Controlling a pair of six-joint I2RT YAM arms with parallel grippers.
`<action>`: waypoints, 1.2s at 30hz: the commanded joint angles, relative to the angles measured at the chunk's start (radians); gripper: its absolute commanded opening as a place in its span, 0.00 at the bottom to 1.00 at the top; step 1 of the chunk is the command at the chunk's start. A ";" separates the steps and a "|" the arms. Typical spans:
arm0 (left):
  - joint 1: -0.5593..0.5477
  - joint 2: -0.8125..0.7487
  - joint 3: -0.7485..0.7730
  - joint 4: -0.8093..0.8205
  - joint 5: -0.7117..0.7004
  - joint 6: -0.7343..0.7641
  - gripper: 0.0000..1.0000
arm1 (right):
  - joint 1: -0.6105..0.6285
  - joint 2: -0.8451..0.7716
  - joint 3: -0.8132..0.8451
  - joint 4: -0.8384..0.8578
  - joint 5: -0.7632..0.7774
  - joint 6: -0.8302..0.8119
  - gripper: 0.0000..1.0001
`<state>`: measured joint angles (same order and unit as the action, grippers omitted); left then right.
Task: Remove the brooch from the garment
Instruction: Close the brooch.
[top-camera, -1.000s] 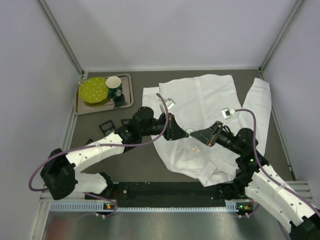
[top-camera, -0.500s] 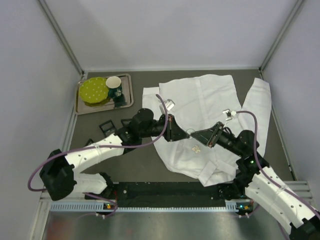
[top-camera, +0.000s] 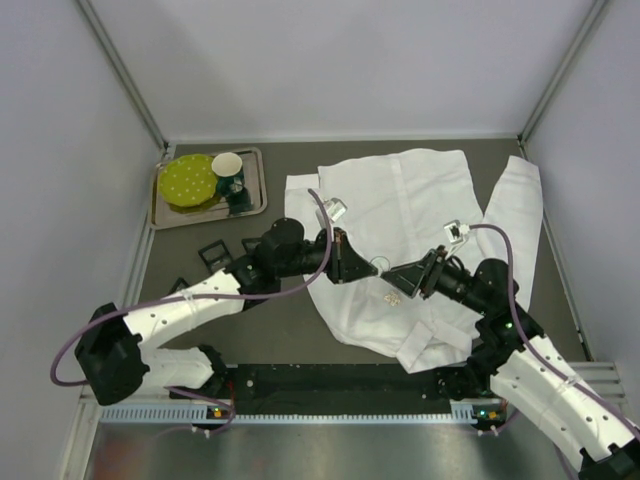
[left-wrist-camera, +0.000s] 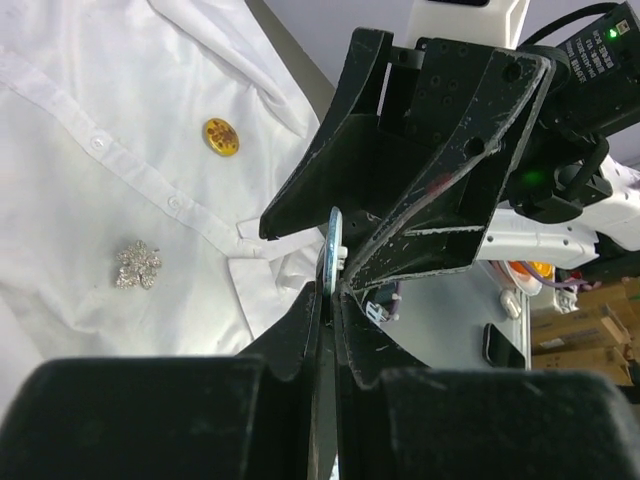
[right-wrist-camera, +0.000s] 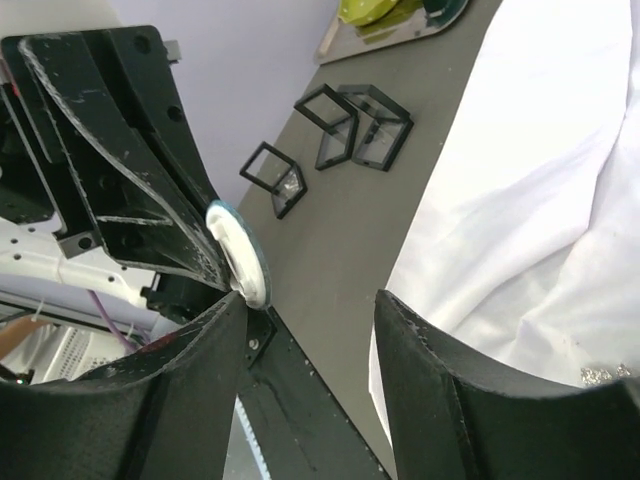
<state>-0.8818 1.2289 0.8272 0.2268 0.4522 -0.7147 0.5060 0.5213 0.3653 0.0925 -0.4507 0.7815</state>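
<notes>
**Surface and room.** Dark grey table (top-camera: 290, 155) inside an enclosure of plain white wall panels (top-camera: 350, 70) with metal corner posts.

**Far left.** Metal tray (top-camera: 165, 215) carrying a yellow-green plate (top-camera: 188, 180) and a pale cup (top-camera: 228, 165). Nearer, several small black cube frames (right-wrist-camera: 355, 125) stand on the bare table.

**Garment.** White shirt (top-camera: 420, 200), creased, spread over the centre and right of the table, one sleeve lying along the right wall. A silver cluster brooch (left-wrist-camera: 137, 265) and a gold oval brooch (left-wrist-camera: 221, 136) sit on the cloth beside the button placket.

**Grippers.** They meet tip to tip above the shirt's left half. Left gripper (left-wrist-camera: 330, 290): fingers pinched tight on a round white disc (right-wrist-camera: 238, 265). Right gripper (right-wrist-camera: 310, 300): fingers spread in a wide V on either side of that disc, grasping nothing.

**Hard to make out.**
- The disc is seen almost edge-on, so its face is unreadable.
- Whether one right pad touches it cannot be told.
- Whether either brooch is pinned through the cloth cannot be told.
- The silver brooch is cut off at the right wrist view's right edge.
</notes>
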 joint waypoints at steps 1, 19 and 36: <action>-0.002 -0.048 0.007 -0.018 -0.033 0.081 0.00 | 0.006 -0.004 0.076 -0.059 -0.025 -0.048 0.56; -0.045 -0.235 -0.080 -0.144 -0.443 0.998 0.00 | 0.032 0.305 0.406 -0.290 0.101 0.441 0.46; -0.082 -0.198 0.000 -0.288 -0.463 1.416 0.00 | 0.163 0.497 0.517 -0.237 0.107 0.590 0.41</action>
<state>-0.9588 1.0264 0.7830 -0.0612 -0.0238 0.5850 0.6434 0.9920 0.8436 -0.1753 -0.3355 1.3270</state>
